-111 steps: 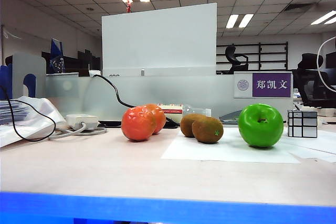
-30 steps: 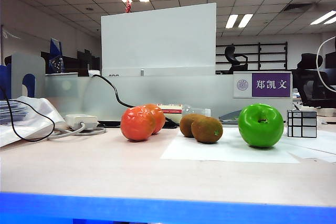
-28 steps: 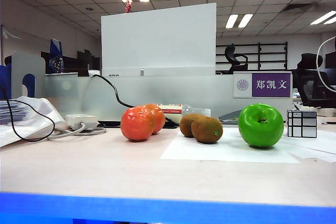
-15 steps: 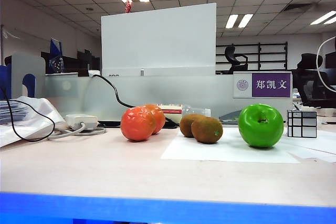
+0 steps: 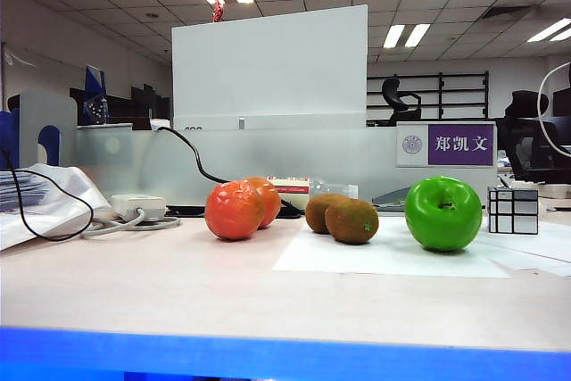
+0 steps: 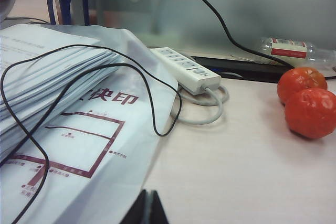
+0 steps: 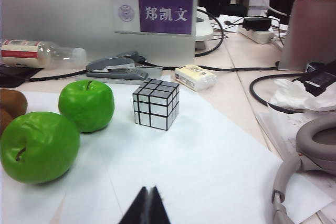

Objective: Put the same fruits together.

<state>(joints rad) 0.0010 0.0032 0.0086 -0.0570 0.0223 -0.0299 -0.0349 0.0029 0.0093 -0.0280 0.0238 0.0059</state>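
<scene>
Two orange-red faceted balls (image 5: 235,210) (image 6: 311,112) sit side by side left of the table's middle. Two brown kiwis (image 5: 351,220) lie touching each other at the middle, partly on white paper; their edge (image 7: 11,102) shows in the right wrist view. A green apple (image 5: 443,212) stands to the right; the right wrist view shows two green apples, one nearer (image 7: 37,147) and one behind (image 7: 86,105). Neither arm shows in the exterior view. My left gripper (image 6: 147,207) is shut and empty, low over the table beside a paper stack. My right gripper (image 7: 148,204) is shut and empty over the white paper.
A silver mirror cube (image 7: 155,104) (image 5: 514,210) stands right of the apples. A stack of papers (image 6: 58,119) with a black cable and a power strip (image 6: 185,70) lie on the left, and a bottle at the back middle. A stapler (image 7: 116,66) and headphones (image 7: 310,161) lie on the right.
</scene>
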